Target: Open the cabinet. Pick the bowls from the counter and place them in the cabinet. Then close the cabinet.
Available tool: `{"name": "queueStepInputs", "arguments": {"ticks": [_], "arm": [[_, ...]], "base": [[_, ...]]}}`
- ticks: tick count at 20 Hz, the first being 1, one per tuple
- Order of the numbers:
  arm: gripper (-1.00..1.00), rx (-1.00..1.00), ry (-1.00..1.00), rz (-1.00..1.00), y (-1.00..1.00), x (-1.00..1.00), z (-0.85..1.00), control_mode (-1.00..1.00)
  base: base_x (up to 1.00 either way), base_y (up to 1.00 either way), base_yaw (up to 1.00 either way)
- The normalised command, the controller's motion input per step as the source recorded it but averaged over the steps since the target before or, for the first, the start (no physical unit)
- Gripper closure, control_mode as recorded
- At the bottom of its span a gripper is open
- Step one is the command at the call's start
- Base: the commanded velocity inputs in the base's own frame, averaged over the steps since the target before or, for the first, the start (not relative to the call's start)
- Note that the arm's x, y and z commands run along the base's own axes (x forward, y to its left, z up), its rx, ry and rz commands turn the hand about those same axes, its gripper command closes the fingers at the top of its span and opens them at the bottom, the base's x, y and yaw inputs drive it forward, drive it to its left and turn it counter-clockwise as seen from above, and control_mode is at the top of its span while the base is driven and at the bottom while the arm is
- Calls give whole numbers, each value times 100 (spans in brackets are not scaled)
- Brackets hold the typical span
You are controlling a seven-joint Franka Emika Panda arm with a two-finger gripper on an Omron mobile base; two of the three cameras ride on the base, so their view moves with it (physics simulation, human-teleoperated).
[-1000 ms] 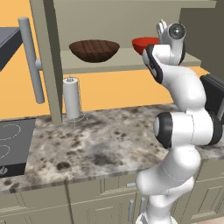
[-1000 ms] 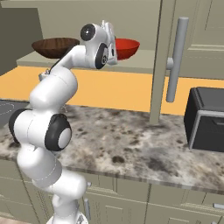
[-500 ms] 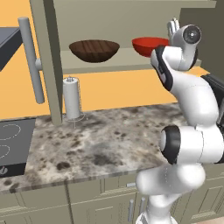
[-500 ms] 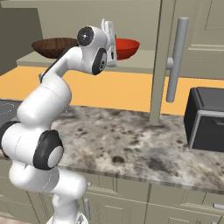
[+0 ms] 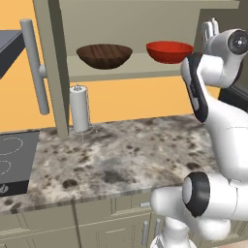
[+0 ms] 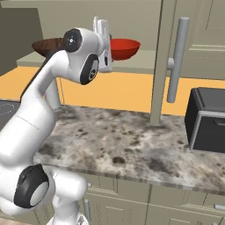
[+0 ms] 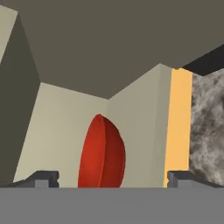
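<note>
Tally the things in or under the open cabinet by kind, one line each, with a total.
Bowls on the cabinet shelf: 2, the brown bowl and the red bowl
Paper towel holders on the counter: 1, the paper towel holder
Dark boxy appliances on the counter: 1, the black appliance
Total: 4

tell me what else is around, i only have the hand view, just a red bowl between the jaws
Observer: The red bowl sits on the cabinet shelf, free of the gripper, whose jaws stand open.
Operator: where's the other bowl
Observer: The brown wooden bowl rests on the same shelf, apart from the red one, toward the paper towel holder.
Operator: doors shut yet
Observer: No, both cabinet doors stand open; the right door's bar handle juts out over the counter.
</note>
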Motion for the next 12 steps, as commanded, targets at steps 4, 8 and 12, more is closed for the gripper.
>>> {"name": "queueStepInputs", "arguments": {"ticks": [4,8,12], "arm": [[-100,0,2,0,-1,-100,21,-100],[-100,0,-1,0,-2,-100,0,-100],[-100,0,-6,0,0,-91,0,-100]], "base": [[0,0,0],[0,0,0],[0,0,0]]}}
